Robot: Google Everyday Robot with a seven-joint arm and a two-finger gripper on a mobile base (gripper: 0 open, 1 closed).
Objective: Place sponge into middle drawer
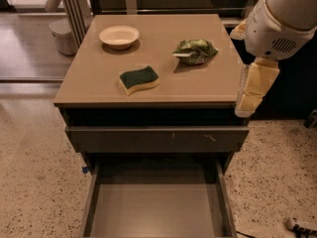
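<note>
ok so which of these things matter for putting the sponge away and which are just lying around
For the job: sponge on the cabinet top; open drawer pulled out below; gripper hanging by the top's right edge, away from the sponge.
Just lying about: bowl; green snack bag; shut drawer.

Pale yellow claw (pixel 252 90) beside tan table (pixel 198 86), green-topped yellow sponge (pixel 139 79), grey-brown drawer (pixel 156 207).
</note>
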